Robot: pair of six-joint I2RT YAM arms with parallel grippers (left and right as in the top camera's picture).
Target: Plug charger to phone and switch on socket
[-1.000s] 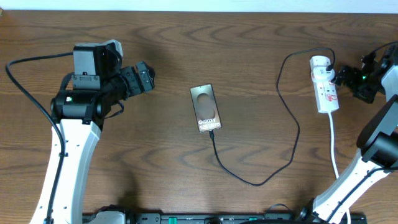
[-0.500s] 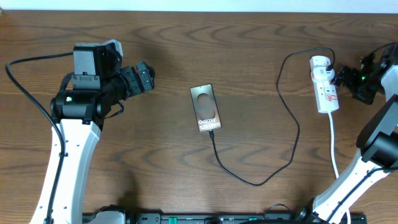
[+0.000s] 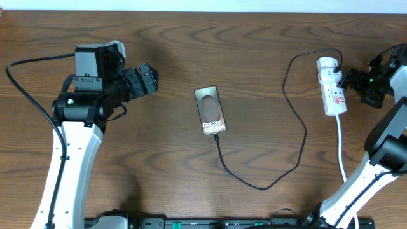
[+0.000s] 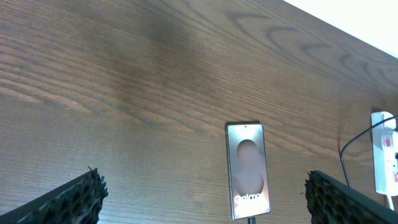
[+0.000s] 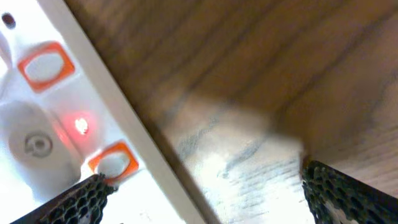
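Right gripper (image 3: 351,80) and left gripper (image 3: 152,77) both stand released; the socket (image 3: 332,89) looks light and slidable, so press its switch (image 5: 112,163) squarely downward.

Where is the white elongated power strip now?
In the overhead view, the white elongated power strip lies at the far right, beside the right gripper, well right of the dark slim phone.

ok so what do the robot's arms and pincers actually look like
The left arm and right arm have glossy white links and black joints, each with a small green light. A thin black cable loops off the left one. The left pincer and right pincer are black, with mesh-textured fingers.
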